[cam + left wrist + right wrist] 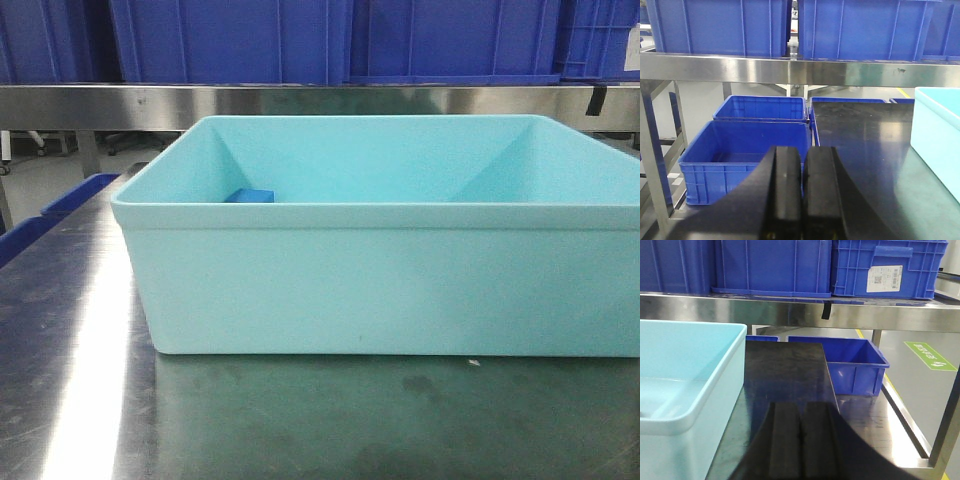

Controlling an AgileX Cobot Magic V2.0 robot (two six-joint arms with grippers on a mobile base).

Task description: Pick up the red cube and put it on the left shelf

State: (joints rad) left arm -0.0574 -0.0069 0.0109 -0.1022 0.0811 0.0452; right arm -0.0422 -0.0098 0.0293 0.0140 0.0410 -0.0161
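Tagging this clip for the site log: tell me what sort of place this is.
Probably a warehouse or factory storage area: a brushed steel rack loaded with blue ribbed crates, one carrying a printed label, and a green floor marking.

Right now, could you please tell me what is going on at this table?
Nothing is being handled yet. The left gripper and the right gripper are both shut and empty, one to each side of a pale teal tub that stands on the steel table. Only part of a small blue block shows inside the tub; no red cube is visible in any view. The shelf behind carries blue crates.
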